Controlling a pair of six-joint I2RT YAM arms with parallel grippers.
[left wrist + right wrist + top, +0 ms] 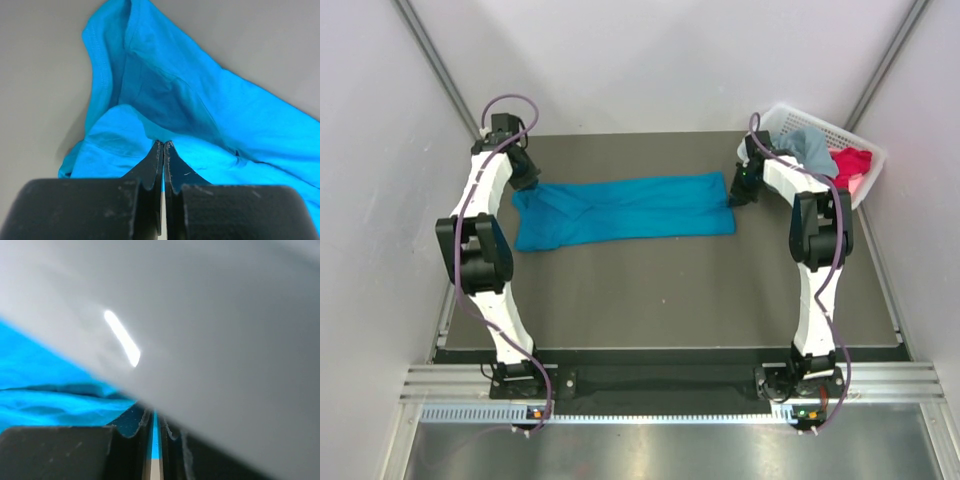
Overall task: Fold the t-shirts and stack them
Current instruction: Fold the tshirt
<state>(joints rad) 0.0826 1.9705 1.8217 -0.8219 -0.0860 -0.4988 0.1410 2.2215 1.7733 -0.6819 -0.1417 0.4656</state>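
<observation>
A bright teal-blue short-sleeved cloth t-shirt [630, 208] lies stretched in a long flat band across the upper middle of the dark table [670, 290]. Its far edge is near the table's back edge, and a broad stretch of open tabletop runs below it to the lower edge. The left claw [527, 182] is pinched together on the shirt's rumpled left end and the right claw [737, 197] is closed on a sliver of cloth at its right edge, while in the upper right corner a white plastic lattice basket [788, 118] holds a dusty grey-blue shirt [812, 148] and a red-pink shirt [852, 165].
</observation>
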